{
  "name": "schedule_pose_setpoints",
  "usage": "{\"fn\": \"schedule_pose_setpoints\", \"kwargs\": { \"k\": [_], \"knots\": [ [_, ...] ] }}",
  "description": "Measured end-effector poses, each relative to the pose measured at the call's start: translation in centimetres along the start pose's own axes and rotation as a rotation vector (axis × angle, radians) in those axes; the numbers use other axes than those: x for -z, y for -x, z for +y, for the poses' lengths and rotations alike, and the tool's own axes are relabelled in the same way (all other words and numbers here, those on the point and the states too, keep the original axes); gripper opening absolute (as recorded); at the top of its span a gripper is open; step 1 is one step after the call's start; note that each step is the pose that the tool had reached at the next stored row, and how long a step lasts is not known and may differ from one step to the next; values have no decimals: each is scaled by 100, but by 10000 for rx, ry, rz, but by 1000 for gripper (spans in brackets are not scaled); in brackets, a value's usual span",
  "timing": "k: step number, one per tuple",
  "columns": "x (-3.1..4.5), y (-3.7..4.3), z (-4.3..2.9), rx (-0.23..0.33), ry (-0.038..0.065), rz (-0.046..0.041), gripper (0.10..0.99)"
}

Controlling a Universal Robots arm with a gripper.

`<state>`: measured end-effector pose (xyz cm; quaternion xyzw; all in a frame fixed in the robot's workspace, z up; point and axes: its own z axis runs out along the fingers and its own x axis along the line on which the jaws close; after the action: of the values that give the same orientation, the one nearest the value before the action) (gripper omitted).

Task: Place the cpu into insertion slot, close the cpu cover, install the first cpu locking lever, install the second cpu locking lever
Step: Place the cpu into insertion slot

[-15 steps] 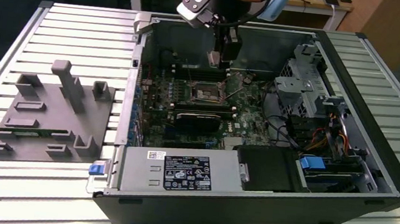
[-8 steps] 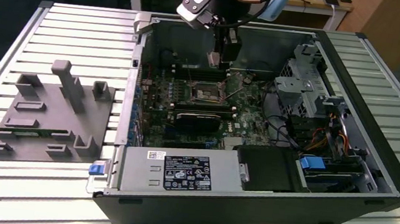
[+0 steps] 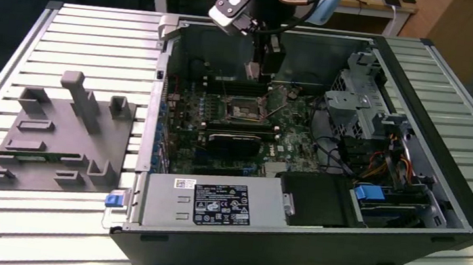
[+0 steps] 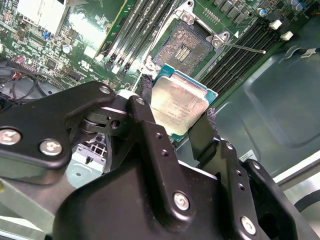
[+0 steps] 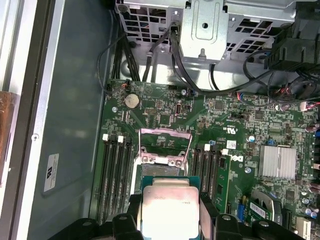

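Tool (image 4: pixel 178 107) clamped on cpu (image 4: pixel 181 100), near bare insertion slot (image 4: pixel 182 44), cpu cover (image 5: pixel 165 132) raised

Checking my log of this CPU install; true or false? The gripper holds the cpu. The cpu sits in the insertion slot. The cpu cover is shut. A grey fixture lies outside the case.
The gripper holds the cpu: true.
The cpu sits in the insertion slot: false; the slot is bare, the cpu held clear of it.
The cpu cover is shut: false; it stands open.
A grey fixture lies outside the case: true.
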<state>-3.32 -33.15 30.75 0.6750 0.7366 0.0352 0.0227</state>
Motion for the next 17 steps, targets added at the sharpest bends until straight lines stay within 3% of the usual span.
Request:
{"fn": "schedule_pose_setpoints", "kwargs": {
  "k": [17],
  "knots": [
    [-56, 1, -6, -64, -1, -24, 541]
  ]
}}
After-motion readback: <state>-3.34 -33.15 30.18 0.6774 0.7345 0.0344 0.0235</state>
